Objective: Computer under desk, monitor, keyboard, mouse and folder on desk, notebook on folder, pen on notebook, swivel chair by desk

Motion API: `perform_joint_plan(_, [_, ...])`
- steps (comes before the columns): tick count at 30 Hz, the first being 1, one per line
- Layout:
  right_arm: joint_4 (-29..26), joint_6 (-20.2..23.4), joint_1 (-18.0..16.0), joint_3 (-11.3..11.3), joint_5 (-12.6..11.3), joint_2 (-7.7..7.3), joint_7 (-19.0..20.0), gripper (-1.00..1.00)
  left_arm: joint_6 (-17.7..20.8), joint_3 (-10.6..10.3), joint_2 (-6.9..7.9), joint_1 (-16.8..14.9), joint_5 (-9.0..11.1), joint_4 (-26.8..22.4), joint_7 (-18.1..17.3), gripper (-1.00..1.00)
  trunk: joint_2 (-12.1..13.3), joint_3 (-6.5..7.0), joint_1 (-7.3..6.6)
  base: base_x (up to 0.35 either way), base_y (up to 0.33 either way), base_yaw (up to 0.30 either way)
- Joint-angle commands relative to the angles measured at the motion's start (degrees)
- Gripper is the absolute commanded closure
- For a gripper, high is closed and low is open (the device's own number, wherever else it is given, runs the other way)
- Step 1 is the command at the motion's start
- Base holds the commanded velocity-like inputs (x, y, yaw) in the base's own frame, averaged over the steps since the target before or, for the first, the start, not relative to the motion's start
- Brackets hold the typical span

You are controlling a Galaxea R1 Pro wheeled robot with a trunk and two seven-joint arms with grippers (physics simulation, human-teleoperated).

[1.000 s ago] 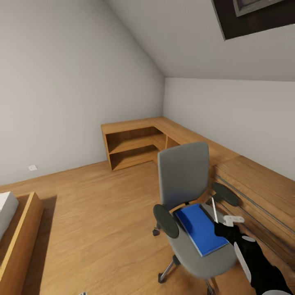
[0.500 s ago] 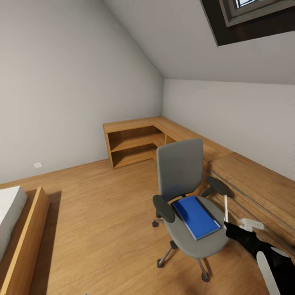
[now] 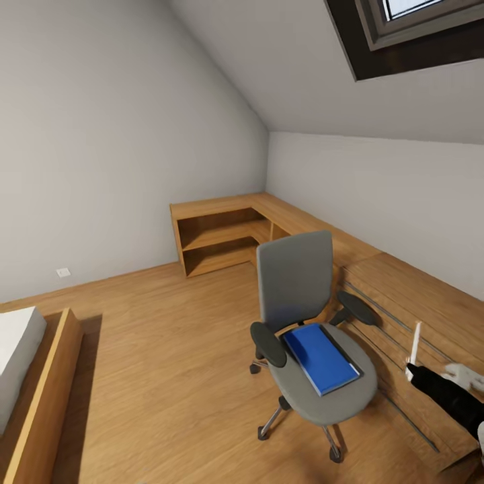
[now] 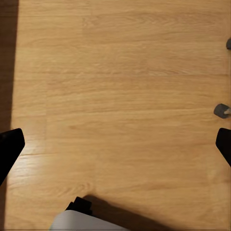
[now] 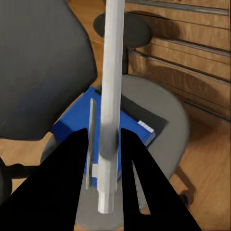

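While the folder (image 3: 320,358) lies apart, right pincer (image 3: 411,371) pinches the pen (image 3: 415,344)

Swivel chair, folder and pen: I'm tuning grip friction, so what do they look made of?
Swivel chair: matte grey seat and back, probably fabric; black armrests look like plastic. Folder: smooth bright blue, likely plastic or coated card. Pen, held in the right gripper: plain whitish stick, plastic or metal, hard to tell.

Swivel chair (image 3: 310,334) is standing on the wood floor (image 3: 168,349), beside the low wooden dresser (image 3: 403,296). Blue folder (image 3: 320,358) is lying flat on its seat, toward the backrest. Right gripper (image 3: 411,370) is holding the pen (image 3: 415,342) upright, apart from the chair.
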Motion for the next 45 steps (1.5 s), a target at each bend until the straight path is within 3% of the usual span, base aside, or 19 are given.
perform_joint_plan(1, [-0.1,0.4,0.0,-0.6,-0.6,-0.01,0.5,1.0,0.2,-0.2,0.04,0.0,0.3,-0.1,0.4,-1.0,0.4,0.12,-0.22,0.0,0.0,-0.022])
perform_joint_plan(4, [-0.1,0.5,0.0,-0.9,-1.0,-0.05,0.6,1.0,0.2,-0.2,0.05,0.0,0.3,-0.1,0.4,-1.0,1.6,0.6,-0.88,0.0,0.0,-0.03])
perform_joint_plan(10, [-0.1,0.4,0.0,-5.8,-1.1,-0.07,0.6,1.0,0.1,-0.2,-0.15,0.0,0.3,0.4,0.4,-1.0,4.0,1.67,-2.2,0.0,0.0,-0.075])
perform_joint_plan(14, [-0.1,0.4,0.0,-6.7,-1.1,-0.07,0.6,1.0,0.1,-0.2,-0.2,0.0,0.2,0.6,0.4,-1.0,5.6,2.39,-3.07,0.0,0.0,-0.234])
perform_joint_plan(45, [-0.1,0.1,0.0,-7.1,-1.0,-0.07,0.6,1.0,0.1,-0.2,-0.21,0.0,0.2,0.8,0.4,-1.0,18.0,7.95,-9.88,0.0,0.0,-0.267])
